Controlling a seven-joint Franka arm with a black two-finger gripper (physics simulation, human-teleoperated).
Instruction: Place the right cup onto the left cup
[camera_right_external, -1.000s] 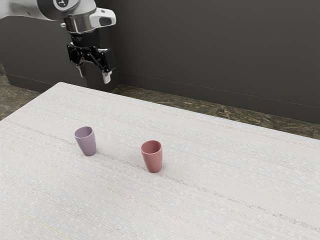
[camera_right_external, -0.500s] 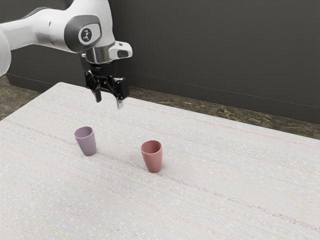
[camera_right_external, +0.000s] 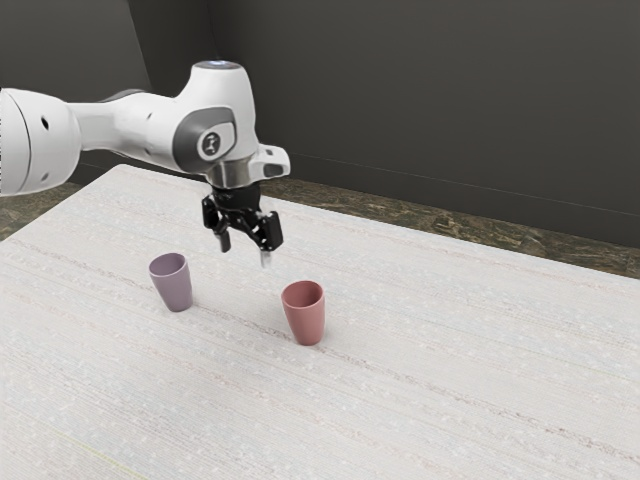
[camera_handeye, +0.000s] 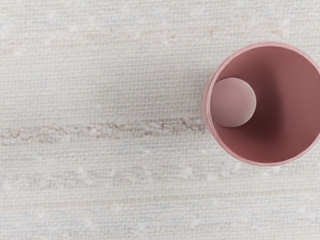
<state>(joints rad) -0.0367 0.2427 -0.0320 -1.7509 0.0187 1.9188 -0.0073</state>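
Two cups are standing upright, mouths up, on a pale, faintly streaked table (camera_right_external: 430, 390) with a woven-looking surface. The salmon-pink, tapered, smooth-walled cup (camera_right_external: 305, 318) is sitting just below the centre of the exterior frame; of the pair, it is the one lying toward the exterior view's right. The mauve, tapered, smooth-walled cup (camera_right_external: 173, 284) is standing apart from it, in the left part of the exterior frame and slightly higher up. Neither cup is touching the other; the pink one is resting directly on the table, not on the mauve one.

The white and grey jointed arm (camera_right_external: 150, 128) is reaching in from the exterior view's left edge, its hand bending downward. The black two-finger gripper (camera_right_external: 245, 254) is hanging in the air above the table, left of centre in the exterior frame, and is appearing across the frame between the cups, higher than both. Jaws: standing well apart, pointing down, with nothing being held between them. The gripper is touching neither cup.

Wrist view: the pink cup is showing its open mouth and inner wall to the camera, part of the rim running out of frame. A paler round bottom is showing inside.

Background: a dark grey panelled wall (camera_right_external: 430, 90) is rising behind the table, with a mottled brown floor (camera_right_external: 440, 217) running along its foot.
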